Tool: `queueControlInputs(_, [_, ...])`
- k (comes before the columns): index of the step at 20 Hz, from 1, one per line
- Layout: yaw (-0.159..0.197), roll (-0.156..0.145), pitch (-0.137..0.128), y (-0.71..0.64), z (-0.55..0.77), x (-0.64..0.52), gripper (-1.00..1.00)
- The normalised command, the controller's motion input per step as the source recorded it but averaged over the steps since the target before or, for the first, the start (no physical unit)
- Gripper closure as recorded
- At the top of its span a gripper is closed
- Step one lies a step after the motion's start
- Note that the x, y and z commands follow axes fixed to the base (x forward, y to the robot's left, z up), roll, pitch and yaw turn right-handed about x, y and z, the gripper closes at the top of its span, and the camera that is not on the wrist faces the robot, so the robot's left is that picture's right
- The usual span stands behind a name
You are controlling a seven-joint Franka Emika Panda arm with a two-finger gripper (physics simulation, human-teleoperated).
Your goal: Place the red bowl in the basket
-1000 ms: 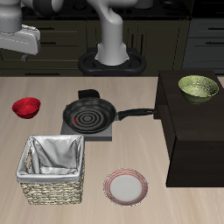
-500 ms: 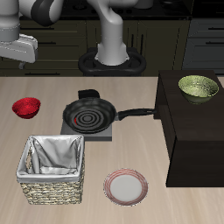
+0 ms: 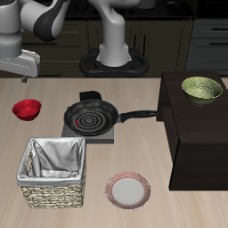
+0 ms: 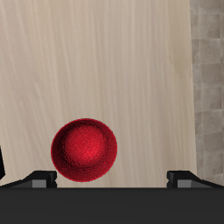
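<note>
The small glossy red bowl (image 3: 27,109) sits on the wooden table near its side edge, beside the frying pan. It also shows in the wrist view (image 4: 84,150), below the gripper and nearer one finger than the other. My gripper (image 3: 24,78) hangs in the air above the bowl, a little farther back, open and empty. In the wrist view the gripper (image 4: 112,178) has its fingertips (image 4: 39,177) spread wide. The square wicker basket (image 3: 53,191) with a grey-white cloth lining stands nearer the table's front edge than the bowl.
A black frying pan (image 3: 90,117) sits on a stove plate in the middle of the table. A pink-rimmed white plate (image 3: 128,190) lies beside the basket. An olive-green bowl (image 3: 202,89) rests on a dark cabinet (image 3: 200,142).
My gripper has come down, moving lower toward the red bowl. The bowl, basket and other things have not moved.
</note>
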Motion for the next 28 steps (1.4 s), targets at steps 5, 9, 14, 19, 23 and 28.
queueControlInputs(5, [-0.014, 0.006, 0.040, -0.02, -0.39, -0.05, -1.00])
queueControlInputs(9, [-0.034, -0.028, 0.066, -0.14, -0.45, 0.04, -1.00])
queueControlInputs(14, [0.008, -0.023, 0.014, -0.05, -0.29, -0.08, -1.00])
queueControlInputs(19, [0.003, 0.016, 0.029, 0.08, -0.26, -0.04, -1.00])
queueControlInputs(23, [-0.006, -0.016, 0.067, -0.10, -0.41, 0.02, -1.00])
queueControlInputs(28, [0.005, -0.003, 0.023, -0.01, -0.19, -0.02, -1.00])
